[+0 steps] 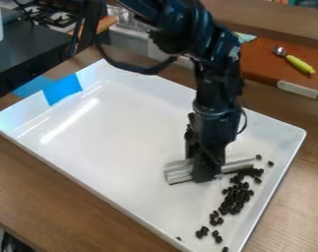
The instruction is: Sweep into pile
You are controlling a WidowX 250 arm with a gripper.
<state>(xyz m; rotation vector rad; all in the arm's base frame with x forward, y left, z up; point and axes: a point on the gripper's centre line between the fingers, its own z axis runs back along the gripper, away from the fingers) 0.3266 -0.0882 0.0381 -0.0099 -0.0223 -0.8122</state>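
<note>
I'm seeing dark beans [236,198], small, roundish, near-black, lying in a dense clump inside the tray's right side, thinning into strays toward the bottom corner. One is sitting well apart near the lower-left edge. The gripper [206,176] is hanging beside them, fingers closing on a ridged silvery bar [179,172] held crosswise, its right end touching the clump's top. I'm getting wide room leftward across the white tray [121,138]; its right wall is running close past the beans. Blue tape [61,89] is marking the far-left rim.
</note>
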